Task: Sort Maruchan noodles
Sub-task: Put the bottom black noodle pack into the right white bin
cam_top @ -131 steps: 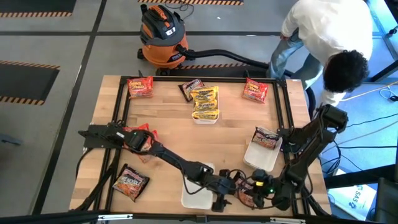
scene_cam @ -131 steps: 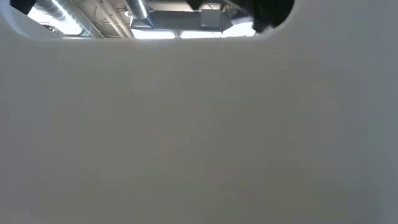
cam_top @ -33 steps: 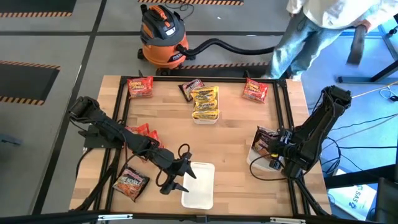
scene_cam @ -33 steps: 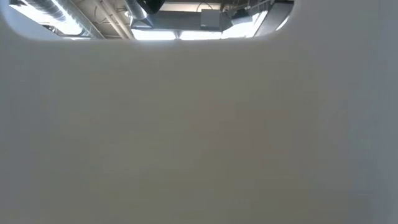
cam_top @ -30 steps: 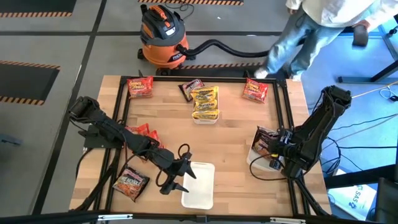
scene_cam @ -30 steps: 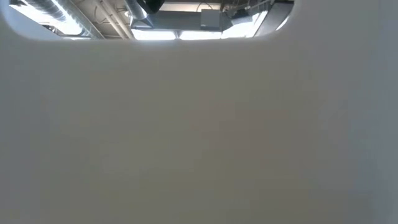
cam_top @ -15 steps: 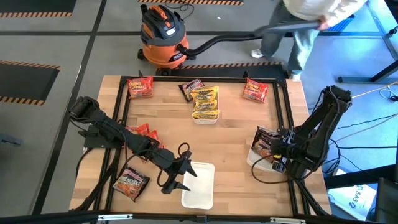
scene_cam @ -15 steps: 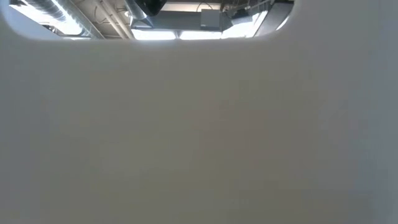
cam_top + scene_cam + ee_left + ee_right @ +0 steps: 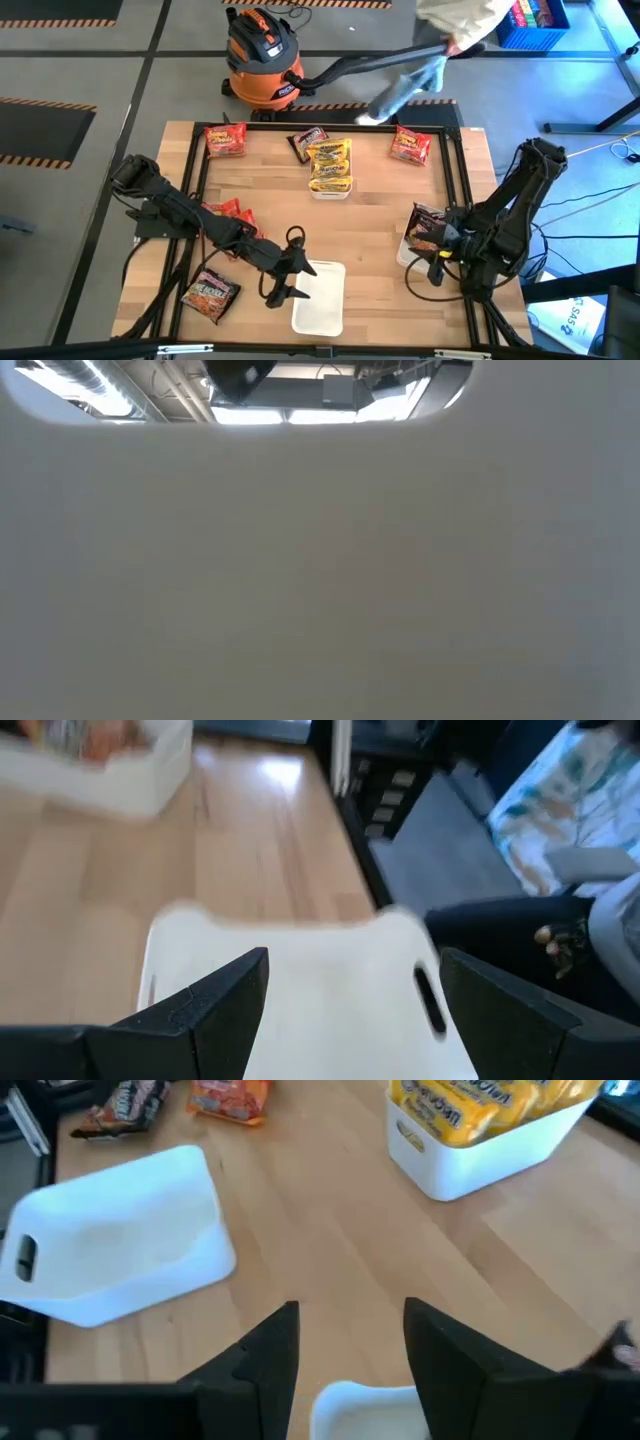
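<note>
Maruchan noodles, flat crinkly plastic packets in yellow, red and dark brown, lie spread around the pale wooden table [image 9: 370, 215]. Yellow packets [image 9: 329, 163] fill a white rectangular tray [image 9: 330, 190] near the table's far edge, with a dark brown packet [image 9: 304, 141] just beside that tray, a red packet [image 9: 225, 139] farther to its left and another red packet [image 9: 410, 146] to its right. Nearer the front, a dark packet [image 9: 209, 293] lies well to the left of an empty white tray [image 9: 320, 300]. The left gripper [image 9: 296, 278] hangs at this empty tray's left edge, fingers spread wide, holding nothing. The right gripper [image 9: 432, 262] sits over a third white tray [image 9: 405, 245] that carries a dark packet [image 9: 427, 224]; its fingers stand parted, empty.
</note>
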`<state>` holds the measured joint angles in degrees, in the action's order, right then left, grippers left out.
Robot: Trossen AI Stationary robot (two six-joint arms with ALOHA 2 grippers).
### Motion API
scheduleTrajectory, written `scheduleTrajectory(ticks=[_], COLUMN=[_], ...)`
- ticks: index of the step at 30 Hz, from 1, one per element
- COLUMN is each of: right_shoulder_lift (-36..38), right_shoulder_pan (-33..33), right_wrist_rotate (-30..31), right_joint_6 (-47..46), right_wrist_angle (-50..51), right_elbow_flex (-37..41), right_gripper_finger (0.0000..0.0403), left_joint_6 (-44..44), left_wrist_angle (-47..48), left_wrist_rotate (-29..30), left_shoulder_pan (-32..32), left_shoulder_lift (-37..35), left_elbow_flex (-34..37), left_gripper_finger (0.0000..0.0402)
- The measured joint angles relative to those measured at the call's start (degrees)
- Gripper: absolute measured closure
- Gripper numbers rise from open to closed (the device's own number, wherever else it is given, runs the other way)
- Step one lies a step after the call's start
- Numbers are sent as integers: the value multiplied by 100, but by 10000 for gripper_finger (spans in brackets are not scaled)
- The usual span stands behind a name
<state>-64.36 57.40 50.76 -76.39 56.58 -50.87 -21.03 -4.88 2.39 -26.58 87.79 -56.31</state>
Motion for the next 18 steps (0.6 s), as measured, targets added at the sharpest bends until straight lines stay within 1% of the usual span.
scheduleTrajectory(ticks=[3, 5, 9, 11, 13, 15, 18], right_shoulder_lift=[-42, -96, -114, -108, -81, -85, -85], right_shoulder_pan=[-222, -413, -973, -1350, -1803, -2340, -3156], right_wrist_rotate=[-132, -205, -330, -475, -752, -1094, -1511], right_joint_6=[508, 856, 938, 930, 962, 1204, 1828], right_wrist_angle=[-477, -697, -661, -552, -415, -269, -206], right_elbow_flex=[0, 0, 0, 0, 0, 1, 2], right_gripper_finger=[224, 202, 154, 138, 130, 128, 128], left_joint_6=[-394, -592, -854, -950, -991, -977, -665], left_wrist_angle=[545, 940, 1654, 1911, 2278, 2439, 2506], left_wrist_rotate=[55, 273, 772, 977, 1072, 1141, 1163], left_shoulder_pan=[-53, -122, -249, -274, -290, -309, -350], left_shoulder_lift=[-245, -432, -666, -708, -701, -668, -604], left_elbow_flex=[-4, -4, -9, -11, -6, -6, 100], left_gripper_finger=[114, 114, 114, 114, 114, 114, 114])
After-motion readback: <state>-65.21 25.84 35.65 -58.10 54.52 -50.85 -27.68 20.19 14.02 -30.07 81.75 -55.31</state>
